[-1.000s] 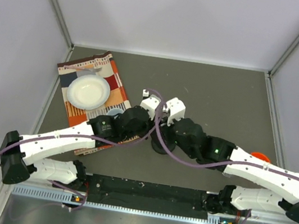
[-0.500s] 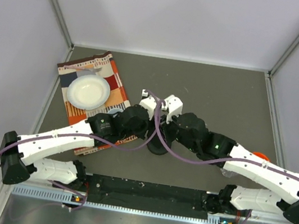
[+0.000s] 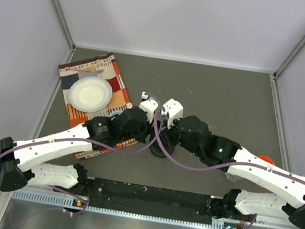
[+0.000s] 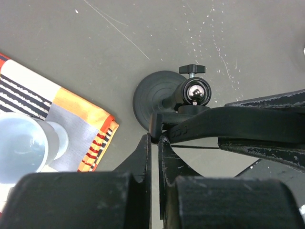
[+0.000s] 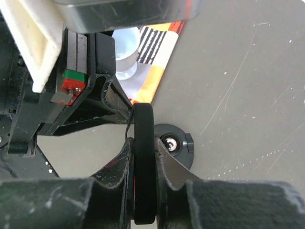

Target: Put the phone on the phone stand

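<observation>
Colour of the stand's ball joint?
Shiny silver ball joint, on the black phone stand; clearest in the left wrist view.

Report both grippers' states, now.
Left gripper: closed, tips against the end of the stand's holder, not visibly gripping it.
Right gripper: closed on the stand's black holder, held edge-on between its fingers.

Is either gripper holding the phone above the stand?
No. The right gripper is clamped on the stand's own holder, joined to the ball joint. The left gripper, shut, sits at the holder's end, beside the stand's top rather than over it.
</observation>
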You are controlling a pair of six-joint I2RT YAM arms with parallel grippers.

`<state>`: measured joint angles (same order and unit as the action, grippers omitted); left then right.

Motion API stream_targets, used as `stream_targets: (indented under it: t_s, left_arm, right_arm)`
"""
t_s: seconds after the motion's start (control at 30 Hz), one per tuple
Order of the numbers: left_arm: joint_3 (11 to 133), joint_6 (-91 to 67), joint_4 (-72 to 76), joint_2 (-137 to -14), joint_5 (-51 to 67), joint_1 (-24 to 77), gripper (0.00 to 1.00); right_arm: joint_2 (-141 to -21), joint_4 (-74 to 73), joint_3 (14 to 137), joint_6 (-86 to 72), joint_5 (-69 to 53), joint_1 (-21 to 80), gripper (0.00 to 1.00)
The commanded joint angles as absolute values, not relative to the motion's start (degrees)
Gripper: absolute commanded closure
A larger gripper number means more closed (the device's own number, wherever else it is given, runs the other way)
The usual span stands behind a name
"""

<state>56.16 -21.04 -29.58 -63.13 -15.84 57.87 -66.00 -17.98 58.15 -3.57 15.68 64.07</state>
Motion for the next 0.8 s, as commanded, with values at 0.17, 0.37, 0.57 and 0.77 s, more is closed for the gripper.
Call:
stream_targets:
  t_s: [0.17, 0.37, 0.57, 0.77]
  left_arm:
    - [62.84, -25.14, -34.37, -59.15, 3.76, 56.34, 1.00]
    - [61.17, -22.51, -33.22, -57.75, 2.82, 56.25, 1.00]
    - [63.37, -22.59, -36.39, -58.98, 2.46, 56.34, 0.98]
    - [62.32, -21.28, -35.51, -56.34, 4.65, 56.25, 0.72]
  right_arm:
    - [-65.92, -28.48, 52.12, 6.07, 26.91, 57.92, 1.00]
    - [-67.49, -28.65, 53.25, 5.54, 22.33, 55.90, 1.00]
    - [-70.31, -30.24, 56.51, 5.27, 22.59, 55.81, 1.00]
    - [-70.31, -29.01, 56.60, 5.71, 17.58, 54.41, 1.00]
